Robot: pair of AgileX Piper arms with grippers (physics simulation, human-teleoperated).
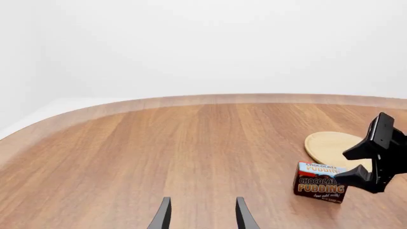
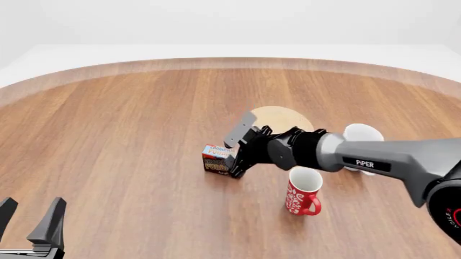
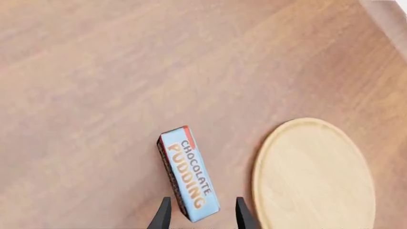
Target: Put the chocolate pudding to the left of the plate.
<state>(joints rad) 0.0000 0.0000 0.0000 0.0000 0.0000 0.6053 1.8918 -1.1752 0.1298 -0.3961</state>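
Right fingers (image 3: pixel 164 214) straddle the chocolate pudding (image 3: pixel 188 174) beside plate (image 3: pixel 315 176).

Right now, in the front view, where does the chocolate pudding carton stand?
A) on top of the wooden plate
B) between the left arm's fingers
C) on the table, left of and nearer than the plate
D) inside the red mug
C: the chocolate pudding carton stands on the table, left of and nearer than the wooden plate, not touching it.

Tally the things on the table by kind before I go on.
Mugs: 2, red patterned mug and white mug
Pudding cartons: 1, chocolate pudding
Plates: 1, wooden plate
Total: 4
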